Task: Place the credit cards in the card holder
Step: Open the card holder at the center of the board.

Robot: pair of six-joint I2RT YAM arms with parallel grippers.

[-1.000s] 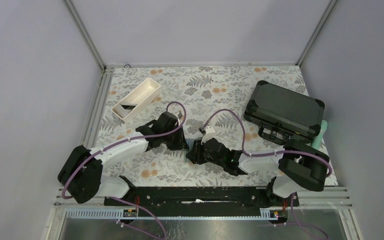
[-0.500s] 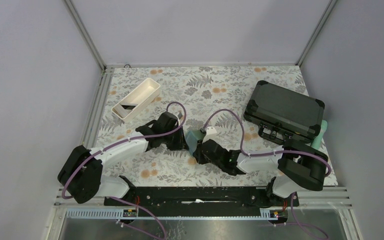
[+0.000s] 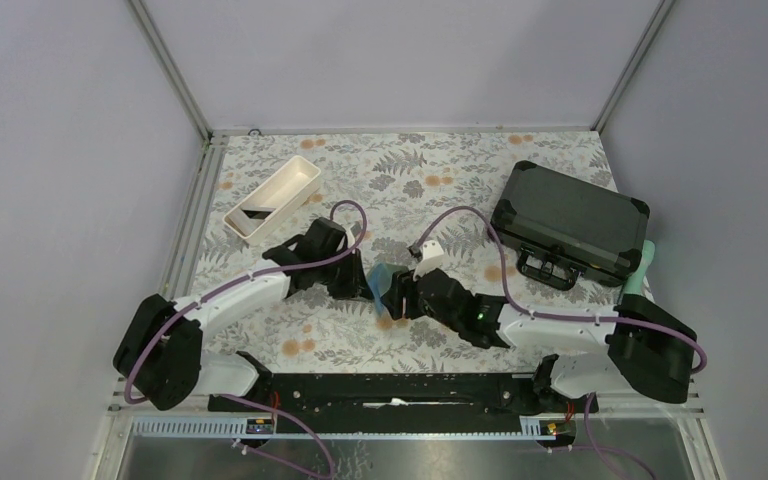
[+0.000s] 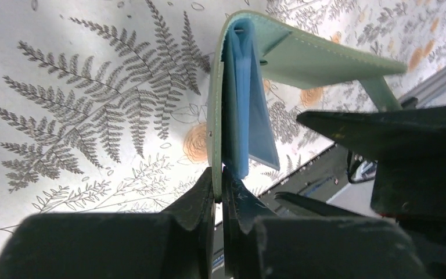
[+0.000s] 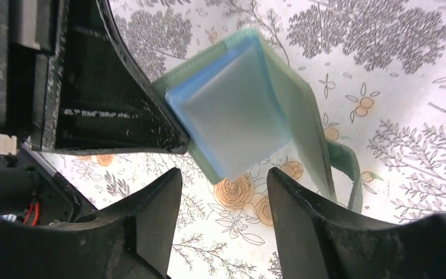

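One claw [image 4: 220, 179] tight on card holder [image 4: 302, 57]

The top view looks steeply down from high behind the near edge of the floral desk [image 3: 390, 170], taking in all of it. The left wrist view looks along the left gripper [image 4: 218, 185] and the right wrist view along the right gripper [image 5: 223, 174], both very near the desk. All three views share the open card holder [image 3: 382, 284].

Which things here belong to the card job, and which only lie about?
Job: card holder, pinched by left gripper; right gripper, open beside it; dark flat piece in the tray, maybe a card.
Lying about: black case; teal thing right of it.
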